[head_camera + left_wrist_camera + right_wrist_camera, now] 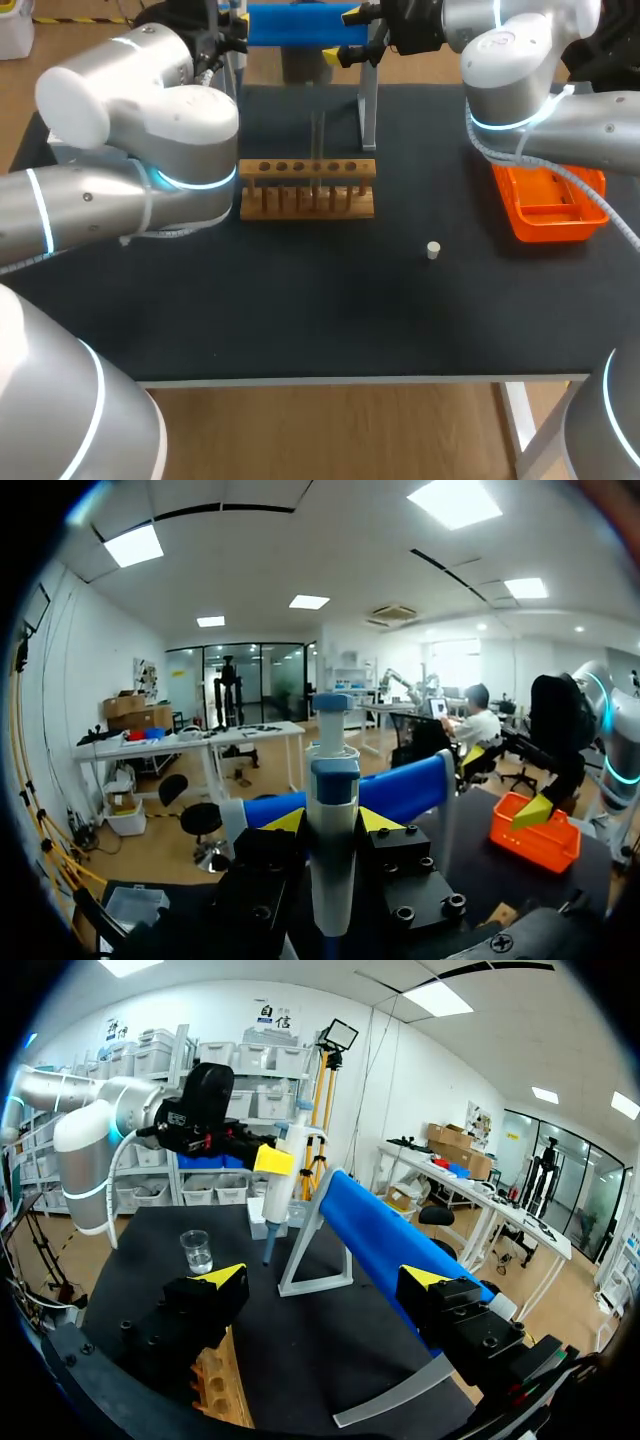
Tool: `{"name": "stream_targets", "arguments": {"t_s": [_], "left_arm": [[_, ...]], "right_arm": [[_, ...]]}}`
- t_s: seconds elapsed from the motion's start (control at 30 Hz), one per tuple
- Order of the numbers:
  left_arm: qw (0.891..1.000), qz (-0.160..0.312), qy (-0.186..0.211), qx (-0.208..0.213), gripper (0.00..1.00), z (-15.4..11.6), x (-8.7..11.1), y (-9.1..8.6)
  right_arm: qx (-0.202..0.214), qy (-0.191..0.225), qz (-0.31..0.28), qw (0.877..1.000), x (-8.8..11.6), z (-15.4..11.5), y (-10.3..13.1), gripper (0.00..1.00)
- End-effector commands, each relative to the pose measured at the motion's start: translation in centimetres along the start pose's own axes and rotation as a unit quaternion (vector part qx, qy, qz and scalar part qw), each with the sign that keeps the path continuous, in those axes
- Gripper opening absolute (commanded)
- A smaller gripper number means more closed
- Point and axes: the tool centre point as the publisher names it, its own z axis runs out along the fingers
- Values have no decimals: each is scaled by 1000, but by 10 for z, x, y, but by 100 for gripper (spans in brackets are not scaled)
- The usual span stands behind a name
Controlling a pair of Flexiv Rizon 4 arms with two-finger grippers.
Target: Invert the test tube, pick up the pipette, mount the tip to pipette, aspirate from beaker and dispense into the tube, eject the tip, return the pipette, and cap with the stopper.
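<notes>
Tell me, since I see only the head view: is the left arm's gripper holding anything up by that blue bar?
Observer: Yes. The left wrist view shows the left gripper shut on a white-and-blue plastic pipette.
Operator: Where's the beaker?
Observer: The right wrist view shows a small clear glass beaker on the black table, near the pipette's lower end, not touching it.
Operator: And the right gripper?
Observer: Open, its fingers wide apart.

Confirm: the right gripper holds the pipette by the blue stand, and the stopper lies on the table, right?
No: the left gripper holds the pipette, as the left wrist view shows; the right gripper is open. The stopper does lie on the table.
</notes>
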Motion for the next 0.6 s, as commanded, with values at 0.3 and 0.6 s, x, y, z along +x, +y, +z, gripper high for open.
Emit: {"name": "stream_targets", "arguments": {"t_s": [0.3,0.6], "left_arm": [[999,-7,-42,-10,0,19,-3,11],[998,-11,-59,-12,0,25,-9,12]], "right_arm": [[2,2,0,1000,-1,-1,0,100],[2,2,0,1000,-1,-1,0,100]]}}
